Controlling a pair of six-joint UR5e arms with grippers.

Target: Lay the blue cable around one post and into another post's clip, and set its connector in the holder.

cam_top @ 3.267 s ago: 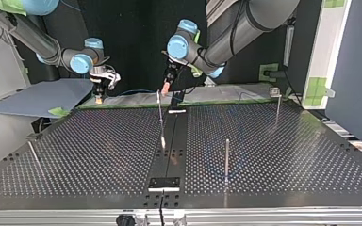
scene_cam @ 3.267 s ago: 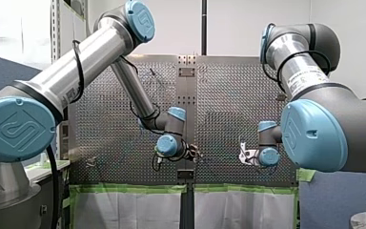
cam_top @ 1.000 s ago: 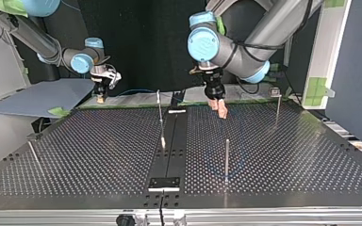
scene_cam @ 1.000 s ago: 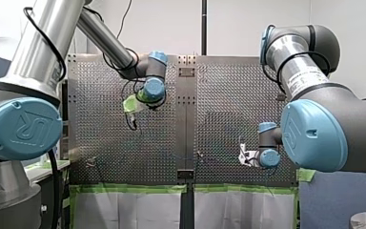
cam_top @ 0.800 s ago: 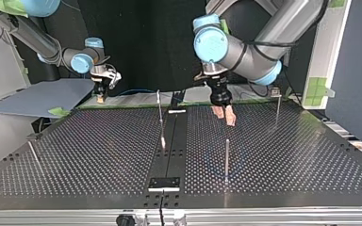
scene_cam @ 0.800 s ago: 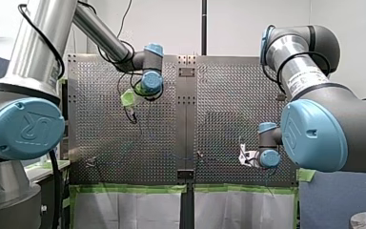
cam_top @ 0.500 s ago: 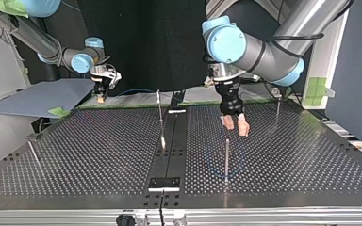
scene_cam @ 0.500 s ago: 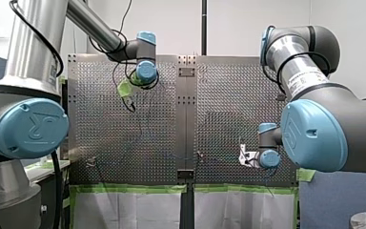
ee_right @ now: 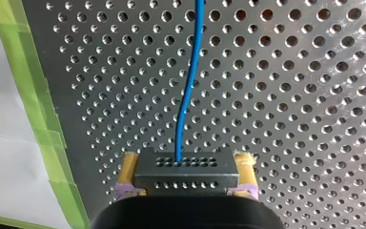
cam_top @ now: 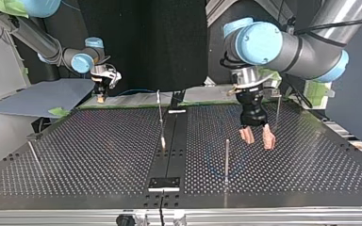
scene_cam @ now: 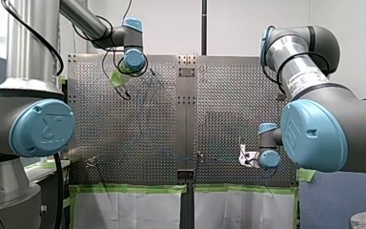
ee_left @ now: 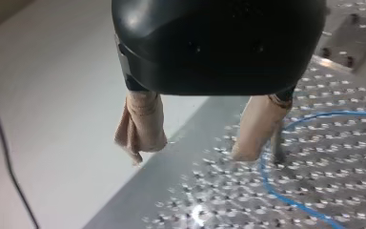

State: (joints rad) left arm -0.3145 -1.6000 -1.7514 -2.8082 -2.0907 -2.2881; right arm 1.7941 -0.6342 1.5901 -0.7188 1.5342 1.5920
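Since the earlier frames my left gripper (cam_top: pixel 256 137) has swung from the centre post (cam_top: pixel 160 115) toward the top view's right, beige fingers spread and empty. Beside one finger the blue cable (ee_left: pixel 286 191) lies in a slack curve on the perforated table (cam_top: pixel 99 150), near the front post (cam_top: pixel 226 157); my left arm is the nearer. Its connector (ee_right: pixel 183 179) is pinched by my right gripper (ee_right: pixel 187 160) between yellow pads. From there the cable runs straight ahead, long axis along that gripper's reach.
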